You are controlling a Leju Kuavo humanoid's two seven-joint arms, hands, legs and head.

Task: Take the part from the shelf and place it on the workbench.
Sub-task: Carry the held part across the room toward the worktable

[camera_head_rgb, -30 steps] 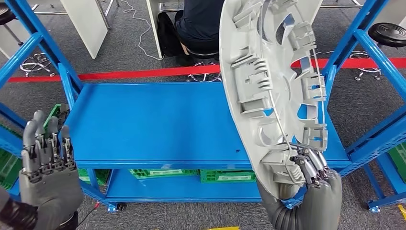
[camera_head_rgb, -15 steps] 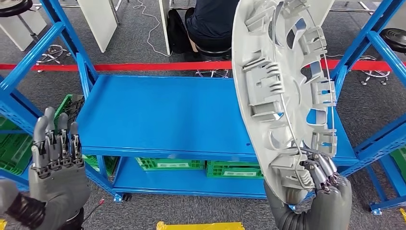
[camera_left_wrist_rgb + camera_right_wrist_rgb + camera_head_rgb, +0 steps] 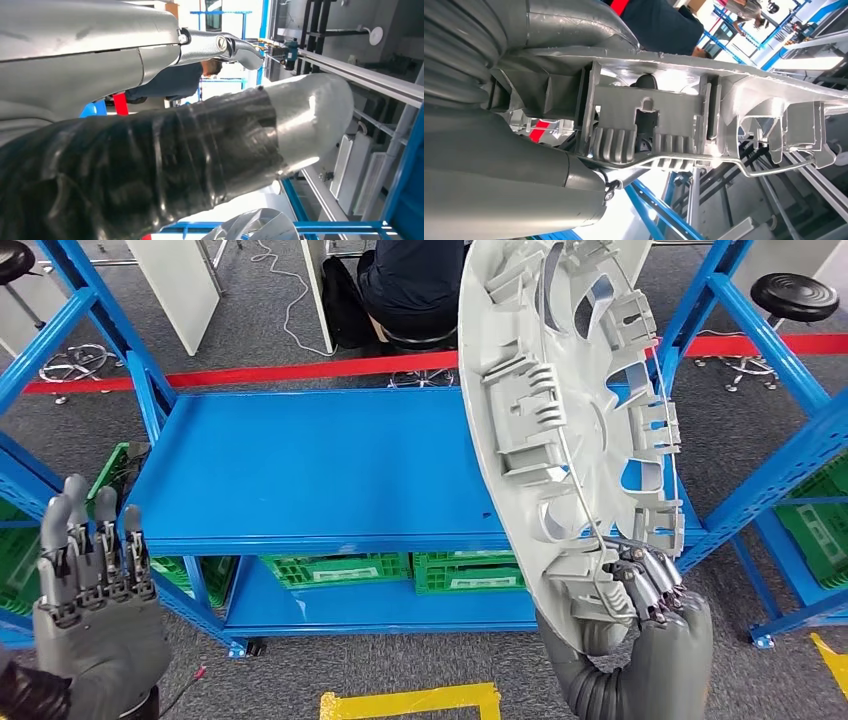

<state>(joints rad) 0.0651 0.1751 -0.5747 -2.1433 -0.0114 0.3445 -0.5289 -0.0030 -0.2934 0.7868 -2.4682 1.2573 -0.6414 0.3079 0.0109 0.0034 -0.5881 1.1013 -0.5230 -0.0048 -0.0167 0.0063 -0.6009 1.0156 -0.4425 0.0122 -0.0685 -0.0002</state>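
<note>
Blue shelving (image 3: 320,475) stands in front of the robot on grey carpet, with a red floor line (image 3: 230,373) beyond it and a seated person (image 3: 410,285) past that. Across the last second the whole scene has swung from side to side, so the camera has moved, not the things; the robot is probably turning or stepping away from the shelf.

The part (image 3: 570,430), a large grey plastic wheel cover, is held upright by its lower rim in the right hand (image 3: 655,605), fingers closed round the edge and the wire ring. In the right wrist view the cover's ribbed back (image 3: 649,135) sits tight against the hand. It stays in the same grip as before, so pickup looks done and the carry to the counter remains.

Above the right hand the cover rises high and blocks the view ahead. Just beyond it stand the shelf's slanted blue uprights (image 3: 700,315), which its rim could catch in a turn. The left hand (image 3: 95,590) is raised, fingers straight and apart, holding nothing, with an upright (image 3: 140,410) close ahead. Green crates (image 3: 340,568) sit on the bottom shelf, and yellow tape (image 3: 410,702) marks the floor between the hands, where there is open room.
</note>
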